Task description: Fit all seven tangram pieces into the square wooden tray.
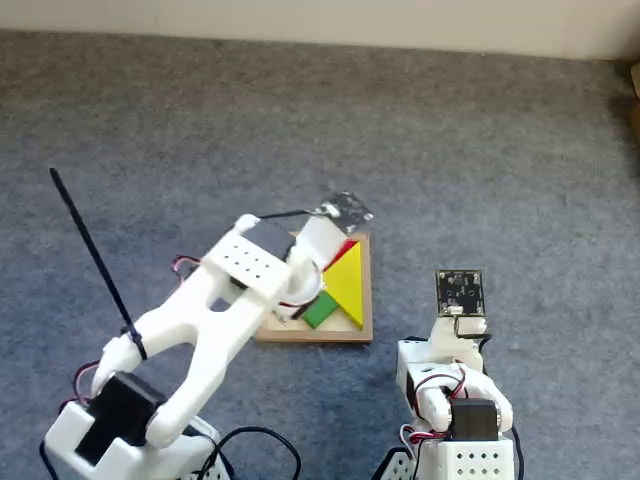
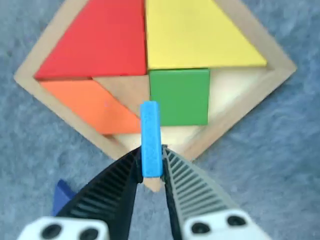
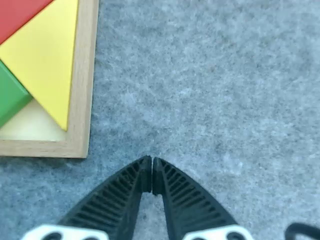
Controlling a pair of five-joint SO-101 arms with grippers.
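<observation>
The left gripper [image 2: 151, 161] clamps a thin blue piece [image 2: 150, 134] on edge over a corner of the wooden tray [image 2: 281, 75]. Inside: red triangle [image 2: 100, 40], yellow triangle [image 2: 195, 35], green square [image 2: 179, 96], orange parallelogram [image 2: 90, 105]; the right gripper [image 3: 151, 171] is pinched together, empty, beside it.

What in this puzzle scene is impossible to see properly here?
High view: the left arm covers much of the tray.
Left wrist view: the blue piece in the left gripper shows edge-on, so its shape is unclear.
Right wrist view: the picture's edge cuts off most of the tray.
</observation>
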